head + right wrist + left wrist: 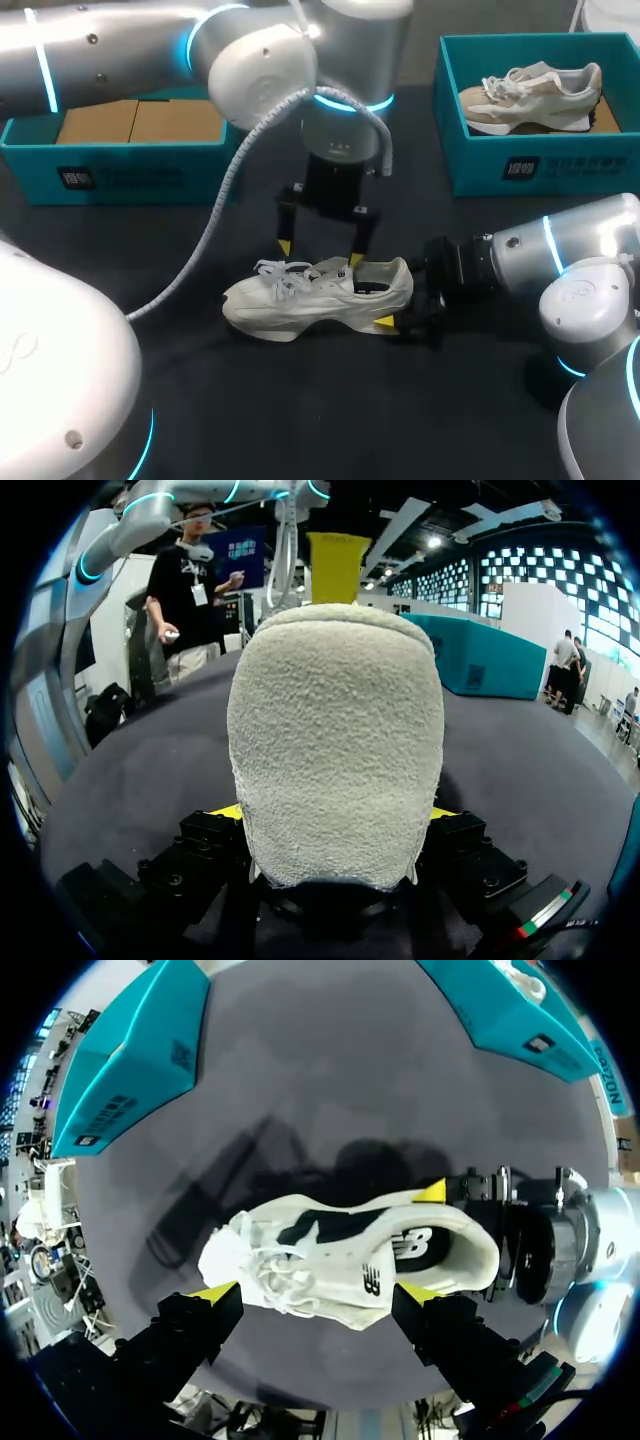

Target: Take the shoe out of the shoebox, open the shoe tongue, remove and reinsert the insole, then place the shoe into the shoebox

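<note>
Both arms wore smooth, silvery-white rounded housings. The left arm (250,60) and the right arm (590,255) were each ringed at the joints by thin bands of glowing cyan light. A grey ribbed cable (215,215) trailed from the left wrist. The left pincer (320,252) was a black block with two slim black fingers ending in bright yellow wedge tips. The right pincer (398,295) was likewise black with yellow tips, its finger blocks (190,865) studded with small screws, and a small red, white and green stripe (545,910) marked its side. At the near corners stood bulky white domed bases (60,370) edged in cyan.
</note>
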